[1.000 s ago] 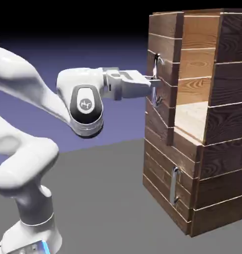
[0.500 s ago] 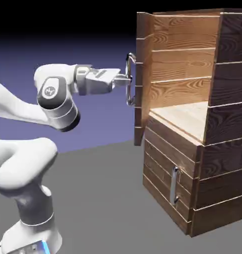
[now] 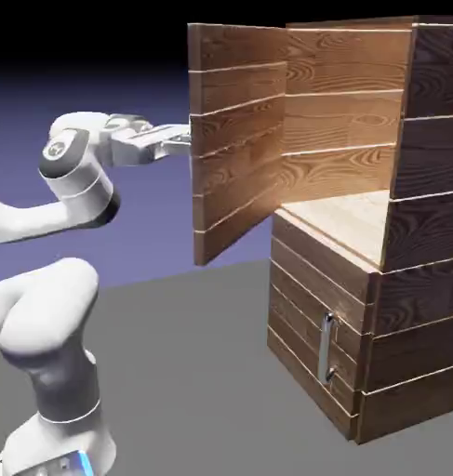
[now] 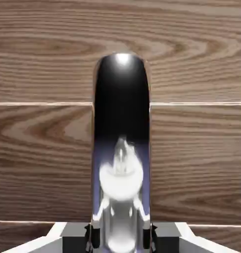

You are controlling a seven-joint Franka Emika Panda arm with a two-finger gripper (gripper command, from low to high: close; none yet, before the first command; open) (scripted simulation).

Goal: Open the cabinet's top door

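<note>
Gripping: the gripper [image 3: 186,138] has its jaws drawn in close on the silver handle [image 4: 122,99] of the top door, one finger on each side of the bar, with only the bar's thickness between them
Top door [image 3: 236,139]: standing wide open, swung out from the cabinet [image 3: 437,177] toward the exterior view's left, upright, its inner face of brown planks turned to the camera
Top door's handle: on the outer face, near the door's free edge and almost wholly hidden behind the door in the exterior view; in the hand view it runs up from between the fingertips [image 4: 75,237], shiny, with dark and pale reflections along it
Upper compartment: open to view, with warm brown plank walls and a pale wooden floor [image 3: 349,216]
Lower door [image 3: 295,293]: closed below the upper compartment, its own silver handle [image 3: 326,349] upright near the edge closest to the camera
Arm [image 3: 48,316]: white, rising from the exterior view's lower left, bent, with the hand reaching right to the outer side of the top door
Hand view: plank wood with pale seams across most of the view behind the handle, and a narrow dark and blue-violet strip along the right edge
</note>
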